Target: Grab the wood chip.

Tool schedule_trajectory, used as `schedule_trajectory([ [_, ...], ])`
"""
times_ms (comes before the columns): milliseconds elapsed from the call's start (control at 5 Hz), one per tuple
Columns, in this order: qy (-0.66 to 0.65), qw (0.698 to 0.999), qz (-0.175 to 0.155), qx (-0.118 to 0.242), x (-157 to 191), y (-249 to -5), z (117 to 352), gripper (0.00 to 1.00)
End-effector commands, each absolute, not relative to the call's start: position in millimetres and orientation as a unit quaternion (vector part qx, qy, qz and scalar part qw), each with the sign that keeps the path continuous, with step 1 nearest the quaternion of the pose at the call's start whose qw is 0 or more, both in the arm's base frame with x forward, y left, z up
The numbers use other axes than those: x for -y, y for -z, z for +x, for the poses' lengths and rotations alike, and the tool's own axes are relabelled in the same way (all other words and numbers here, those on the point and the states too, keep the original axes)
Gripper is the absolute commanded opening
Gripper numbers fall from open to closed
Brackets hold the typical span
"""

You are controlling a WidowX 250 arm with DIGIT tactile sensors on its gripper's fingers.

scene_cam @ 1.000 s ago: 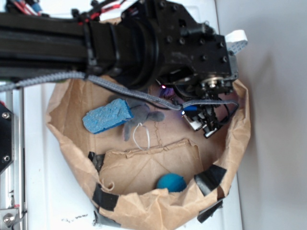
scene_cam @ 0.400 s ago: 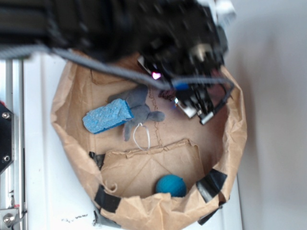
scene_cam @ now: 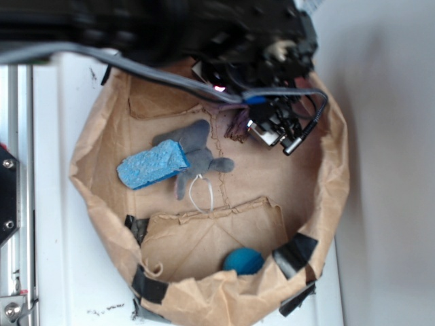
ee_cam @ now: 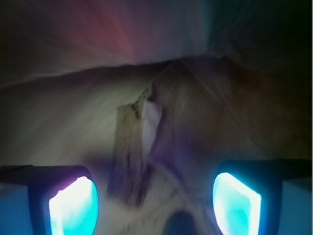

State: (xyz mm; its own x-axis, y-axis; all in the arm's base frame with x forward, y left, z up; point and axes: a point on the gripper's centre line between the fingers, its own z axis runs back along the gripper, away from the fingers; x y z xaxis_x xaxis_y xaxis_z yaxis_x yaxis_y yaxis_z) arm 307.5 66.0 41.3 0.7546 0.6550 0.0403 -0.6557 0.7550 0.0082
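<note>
End effector (scene_cam: 275, 132) beside wood chip (scene_cam: 238, 123), gray cloth toy (scene_cam: 197, 157) nearby.

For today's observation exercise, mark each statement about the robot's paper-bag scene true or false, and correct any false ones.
1. The gripper has its jaws apart, with nothing between them. True; the wrist view shows the two fingers spread with a gap.
2. The wood chip lies outside the paper bag. False; it lies inside the bag, near the gripper.
3. The blue sponge lies against the grey toy mouse. True.
4. The blue ball sits between the gripper's fingers. False; it rests at the bag's near edge, far from the gripper.
5. The wood chip stands ahead of the gripper in the wrist view. True.
</note>
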Motion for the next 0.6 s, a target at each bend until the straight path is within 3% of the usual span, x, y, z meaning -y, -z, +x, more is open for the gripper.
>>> schedule_trajectory([
  [0,-0.333,0.940,0.066,0.034,-51,-14,337,1.00],
  [200,-0.328,0.941,0.084,0.025,-41,4,340,0.95],
  [400,-0.315,0.943,0.099,0.036,-23,4,316,0.00],
])
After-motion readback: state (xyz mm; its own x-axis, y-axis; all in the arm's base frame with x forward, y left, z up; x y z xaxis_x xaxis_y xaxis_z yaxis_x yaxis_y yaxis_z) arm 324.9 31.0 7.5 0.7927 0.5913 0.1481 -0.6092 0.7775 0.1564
